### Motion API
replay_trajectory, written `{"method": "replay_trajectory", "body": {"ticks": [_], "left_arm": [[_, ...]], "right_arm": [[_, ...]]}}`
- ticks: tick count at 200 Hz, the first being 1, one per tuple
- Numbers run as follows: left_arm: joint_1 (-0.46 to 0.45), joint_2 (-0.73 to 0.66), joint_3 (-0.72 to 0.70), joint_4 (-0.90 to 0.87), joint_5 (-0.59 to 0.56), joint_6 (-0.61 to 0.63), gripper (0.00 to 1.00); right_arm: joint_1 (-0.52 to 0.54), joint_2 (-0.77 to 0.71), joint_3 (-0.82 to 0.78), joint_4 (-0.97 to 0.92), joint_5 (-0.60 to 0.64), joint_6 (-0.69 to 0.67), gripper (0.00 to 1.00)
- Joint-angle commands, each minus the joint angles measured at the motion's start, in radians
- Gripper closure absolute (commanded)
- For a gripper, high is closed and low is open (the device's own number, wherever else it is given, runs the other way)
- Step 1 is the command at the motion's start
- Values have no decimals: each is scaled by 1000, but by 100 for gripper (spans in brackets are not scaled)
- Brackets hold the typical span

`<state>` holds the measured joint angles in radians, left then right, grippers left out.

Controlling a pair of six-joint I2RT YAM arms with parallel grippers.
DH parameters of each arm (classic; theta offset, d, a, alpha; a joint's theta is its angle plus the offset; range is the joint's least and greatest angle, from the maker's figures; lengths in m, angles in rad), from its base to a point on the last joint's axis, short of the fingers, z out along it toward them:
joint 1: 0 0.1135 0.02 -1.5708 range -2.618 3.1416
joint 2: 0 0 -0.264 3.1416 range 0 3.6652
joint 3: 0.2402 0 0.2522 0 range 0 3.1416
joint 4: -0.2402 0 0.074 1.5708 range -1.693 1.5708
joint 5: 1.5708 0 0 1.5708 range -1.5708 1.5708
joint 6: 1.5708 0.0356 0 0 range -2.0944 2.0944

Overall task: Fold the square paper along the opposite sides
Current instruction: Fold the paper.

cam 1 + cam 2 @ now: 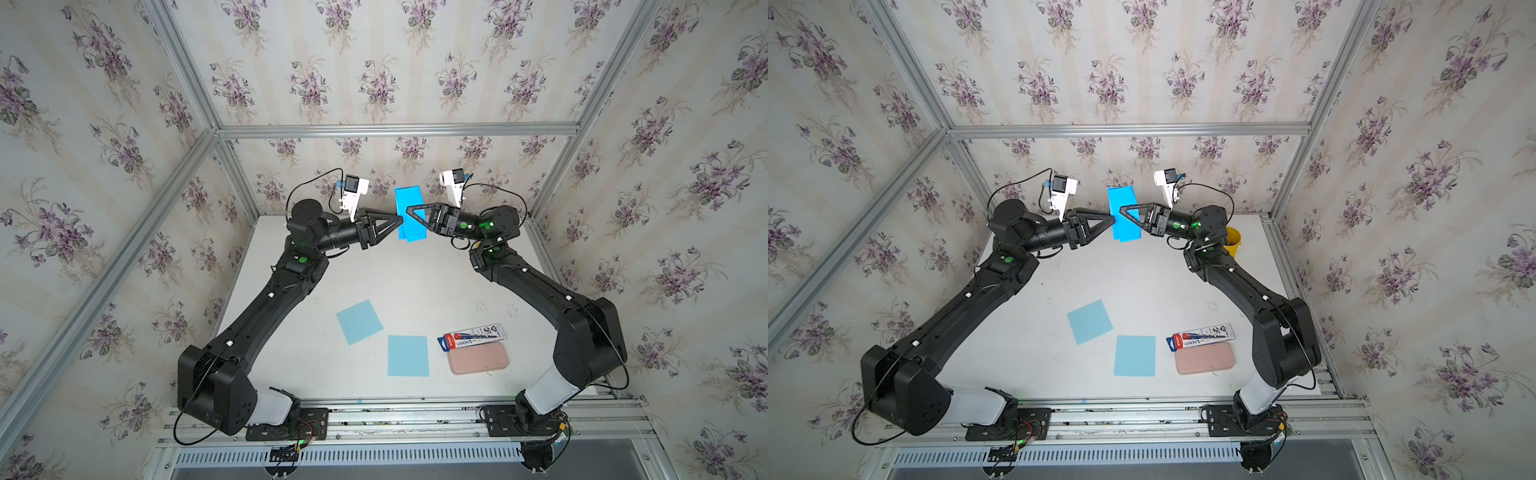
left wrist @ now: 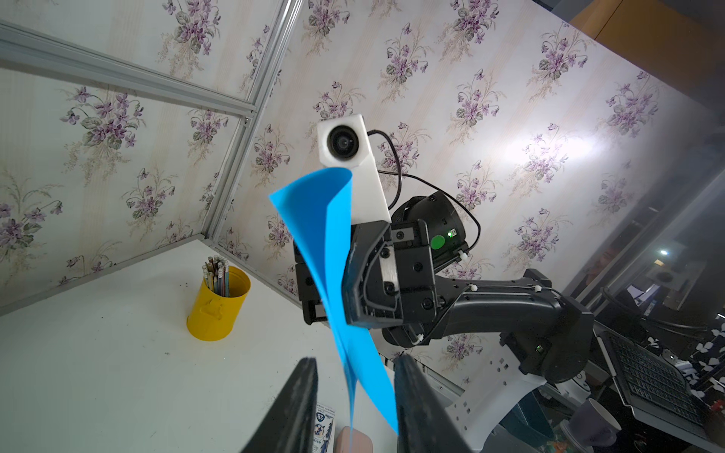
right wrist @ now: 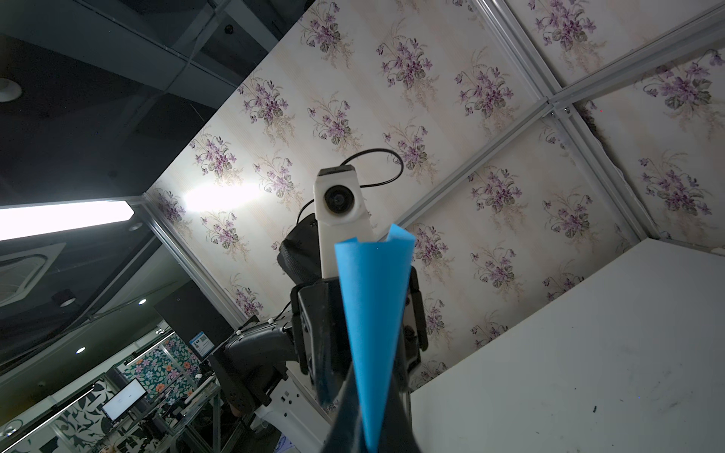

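Take the desk [image 1: 415, 282] as a dial in the top views, with 6 o'clock at the arm bases. Nearest you, at 6 o'clock, a pale blue square [image 1: 408, 355] lies flat. A pink case [image 1: 478, 358] sits at 5 o'clock, with a printed pencil box [image 1: 471, 336] touching its far side. A second pale blue square [image 1: 359, 322] lies flat at 8 o'clock, turned askew and apart from the first.

Farther out, both arms are raised over the 12 o'clock edge and meet at the bright blue paper [image 1: 409, 195], which hangs in the air, upright, clear of the desk. It is bent over on itself in a loose curl, not pressed flat.

Your right end effector [image 1: 411, 209] reaches in from 3 o'clock and is clenched on the paper. Your left end effector [image 1: 397, 220] comes from 9 o'clock and is released. In the left wrist view its fingers [image 2: 304, 392] stand apart with the sheet hanging between them.

At the 1 o'clock corner stands a yellow can [image 2: 217, 304] of pencils.
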<state>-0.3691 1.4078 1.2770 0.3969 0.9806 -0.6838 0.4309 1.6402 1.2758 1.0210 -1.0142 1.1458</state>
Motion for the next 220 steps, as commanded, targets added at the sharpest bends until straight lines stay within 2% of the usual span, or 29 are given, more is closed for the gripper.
{"method": "replay_trajectory", "body": {"ticks": [1,78,194,220], "left_arm": [[-11,0,26,-46,-17,57,63],[-56,53,93,-172,-60,135,71],[-100,69,130,-222,-86,170,72],[-106,68,138,-239,-94,181,77]], "right_arm": [[0,-22,-4,-39,27,-56,93],[3,-70,-34,-112,83,-118,93],[10,-134,-46,-279,183,-236,95],[10,-138,-46,-288,192,-241,95]]}}
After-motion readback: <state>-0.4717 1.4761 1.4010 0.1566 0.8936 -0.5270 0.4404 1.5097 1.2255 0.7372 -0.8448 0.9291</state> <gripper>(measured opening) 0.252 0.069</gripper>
